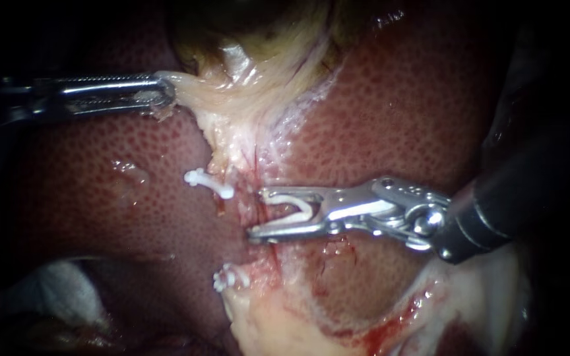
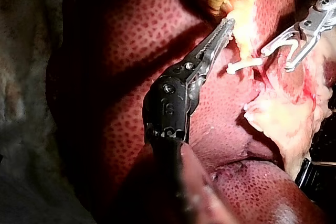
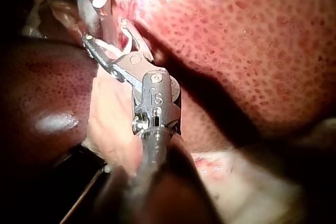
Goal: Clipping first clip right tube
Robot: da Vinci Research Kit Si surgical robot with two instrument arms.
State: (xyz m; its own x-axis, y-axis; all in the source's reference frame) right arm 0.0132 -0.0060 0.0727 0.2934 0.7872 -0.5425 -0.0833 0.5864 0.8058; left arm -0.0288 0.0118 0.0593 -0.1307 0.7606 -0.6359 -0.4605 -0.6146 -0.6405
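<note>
My left instrument comes in from the left, its jaws shut on pale gallbladder tissue and holding it stretched; the left wrist view shows the same grip. My right instrument enters from the right. Its jaws stand wide apart and carry an open white clip, gripped from both sides. The jaw tips reach the thin reddish tube that runs down the strip of pale tissue. I cannot tell whether the jaws fully straddle it. In the right wrist view these jaws lie against the same strip.
A closed white clip sits on the strand just left of the right jaws, also visible as a clip in the left wrist view. Another white clip lies lower down. Dark red liver surrounds the strip on both sides.
</note>
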